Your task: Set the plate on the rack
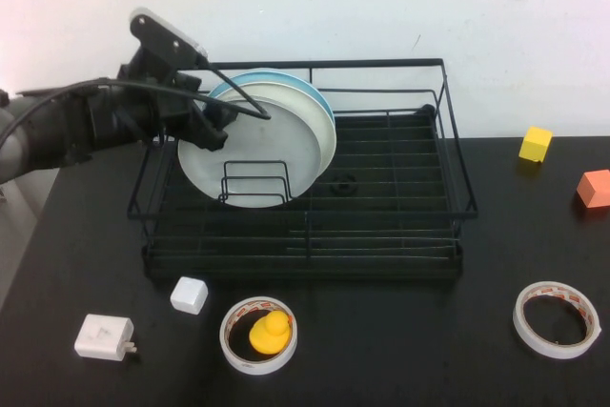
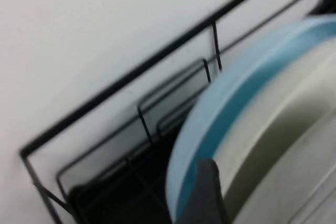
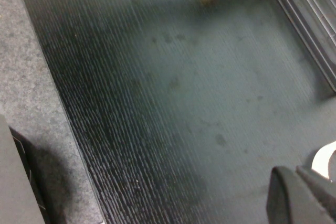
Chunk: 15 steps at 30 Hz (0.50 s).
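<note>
Standing on edge in the left half of the large black wire dish rack [image 1: 381, 193], the round light-grey plate with its raised rim [image 1: 250, 154] leans back against a cream-white plate [image 1: 319, 121] and a light blue plate [image 1: 250, 77] behind it, its lower rim tucked behind a small upright wire divider [image 1: 255, 183]. It looks stiff, smooth and probably breakable, light enough for one arm, and slick on its glazed face, so the rim is the sensible place to pinch. The left claw [image 1: 212, 131] sits at the plate's left rim, over the rack's left rail, apparently closed on that edge (the wrist view shows one dark finger [image 2: 207, 192] against the stacked rims, blurred). The right claw [image 3: 302, 192] hangs low over the black worktop [image 3: 173, 108] near a white tape roll [image 3: 325, 161], its tips pressed together with nothing between them. Room is tight: tall rails on the left and back, dividers below, two plates touching behind. Upward and toward the rack's bare right half seems the freest way out.
</note>
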Motion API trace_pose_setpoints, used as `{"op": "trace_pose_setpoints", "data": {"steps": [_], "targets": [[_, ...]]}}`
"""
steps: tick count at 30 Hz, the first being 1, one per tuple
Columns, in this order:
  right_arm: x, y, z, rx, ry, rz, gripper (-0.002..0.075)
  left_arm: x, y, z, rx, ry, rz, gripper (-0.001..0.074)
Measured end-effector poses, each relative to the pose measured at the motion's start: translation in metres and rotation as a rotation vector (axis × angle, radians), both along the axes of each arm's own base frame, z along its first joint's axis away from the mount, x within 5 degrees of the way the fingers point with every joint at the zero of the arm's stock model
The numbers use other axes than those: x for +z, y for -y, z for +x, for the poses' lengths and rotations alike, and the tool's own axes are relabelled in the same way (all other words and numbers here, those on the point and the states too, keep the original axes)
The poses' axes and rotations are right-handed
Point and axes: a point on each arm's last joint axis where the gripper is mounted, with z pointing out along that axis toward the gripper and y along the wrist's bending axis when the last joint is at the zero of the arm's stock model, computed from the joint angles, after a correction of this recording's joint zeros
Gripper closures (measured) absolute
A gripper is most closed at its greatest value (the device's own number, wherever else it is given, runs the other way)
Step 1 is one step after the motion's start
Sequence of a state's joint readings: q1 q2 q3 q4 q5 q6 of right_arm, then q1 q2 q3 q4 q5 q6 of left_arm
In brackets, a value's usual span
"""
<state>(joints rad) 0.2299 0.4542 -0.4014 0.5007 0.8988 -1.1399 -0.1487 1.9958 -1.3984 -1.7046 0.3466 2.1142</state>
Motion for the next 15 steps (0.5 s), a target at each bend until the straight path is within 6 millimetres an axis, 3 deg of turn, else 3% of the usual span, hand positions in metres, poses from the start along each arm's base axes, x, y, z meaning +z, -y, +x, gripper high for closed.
{"op": "trace_pose_setpoints", "data": {"steps": [8, 15], "targets": [[0.000, 0.000, 0.000, -0.001, -0.001, 0.001, 0.0725, 0.040, -0.012, -0.007, 0.187, 0.000, -0.118, 0.0235], [0.000, 0.000, 0.000, -0.001, -0.001, 0.003, 0.0725, 0.117, -0.032, -0.035, 0.422, 0.086, -0.327, 0.0346]]}}
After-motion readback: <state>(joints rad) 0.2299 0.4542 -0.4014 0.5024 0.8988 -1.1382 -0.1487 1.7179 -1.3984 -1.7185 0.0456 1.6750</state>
